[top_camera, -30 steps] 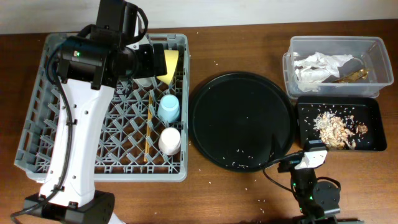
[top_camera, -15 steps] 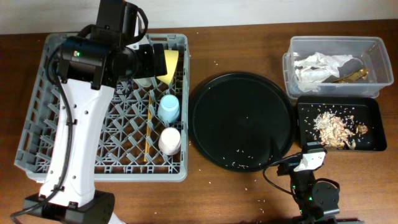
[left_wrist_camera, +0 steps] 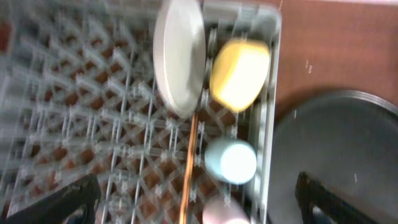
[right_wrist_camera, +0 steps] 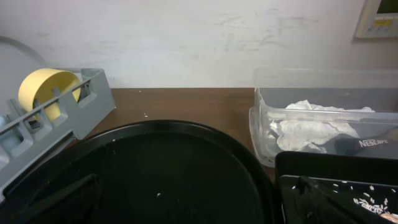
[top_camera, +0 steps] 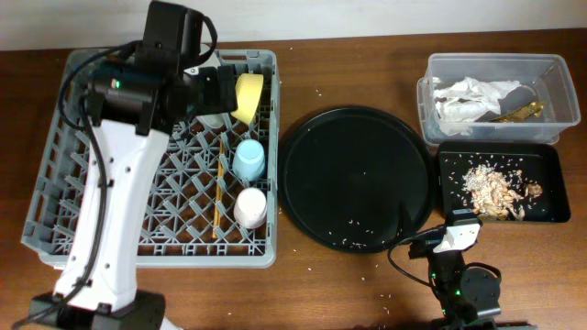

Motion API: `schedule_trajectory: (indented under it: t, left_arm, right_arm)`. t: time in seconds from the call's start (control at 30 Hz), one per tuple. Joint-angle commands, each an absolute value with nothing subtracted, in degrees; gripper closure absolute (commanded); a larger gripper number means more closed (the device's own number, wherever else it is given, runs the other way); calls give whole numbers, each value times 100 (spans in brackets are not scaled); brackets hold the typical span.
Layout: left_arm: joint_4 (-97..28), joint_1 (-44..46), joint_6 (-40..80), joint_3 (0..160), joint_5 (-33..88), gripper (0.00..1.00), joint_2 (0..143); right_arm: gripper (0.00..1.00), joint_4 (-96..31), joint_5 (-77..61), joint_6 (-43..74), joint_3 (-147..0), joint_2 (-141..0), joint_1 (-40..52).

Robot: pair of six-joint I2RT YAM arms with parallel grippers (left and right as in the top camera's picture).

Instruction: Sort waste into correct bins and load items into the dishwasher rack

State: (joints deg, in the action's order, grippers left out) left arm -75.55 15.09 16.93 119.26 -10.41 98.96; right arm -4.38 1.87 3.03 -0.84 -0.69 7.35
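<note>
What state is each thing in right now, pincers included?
left pincer, open, empty
right pincer, open, empty
plate, on edge in the dishwasher rack
yellow bowl, on edge in the rack
blue cup, standing in the rack
pink-white cup, standing in the rack
chopsticks, lying in the rack
napkin, crumpled, in the clear tub
wrapper, in the clear tub
food scraps, in the shallow black tray
round black tray, scattered bits on it

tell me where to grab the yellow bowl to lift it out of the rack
Take the yellow bowl by its top rim, from straight above, a finger each side of its wall. It stands on edge in the dishwasher rack corner, between the upright plate and the rack wall, so only the upper edge looks free.
</note>
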Motion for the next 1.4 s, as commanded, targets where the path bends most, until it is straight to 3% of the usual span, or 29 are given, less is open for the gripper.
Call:
schedule_trajectory:
  t: [0.0, 0.33, 0.47, 0.7, 0.83, 1.37]
  left_arm:
    - [-6259, 1175, 1079, 10307, -849, 0, 8624]
    - [-978, 126, 259, 3111, -231, 0, 3363]
    - [82, 99, -130, 1404, -202, 0, 1820]
    - [73, -283, -742, 187, 224, 0, 32]
    - [-478, -279, -738, 47, 202, 0, 25]
    - [-460, -279, -740, 49, 198, 0, 36]
  right_arm:
    - [2, -467, 154, 346, -32, -21, 788]
    - [2, -467, 154, 346, -32, -21, 788]
    - [2, -467, 154, 346, -32, -21, 788]
    - [1, -467, 154, 346, -32, -21, 788]
    - [2, -467, 154, 346, -32, -21, 788]
    - [2, -467, 154, 346, -32, -21, 788]
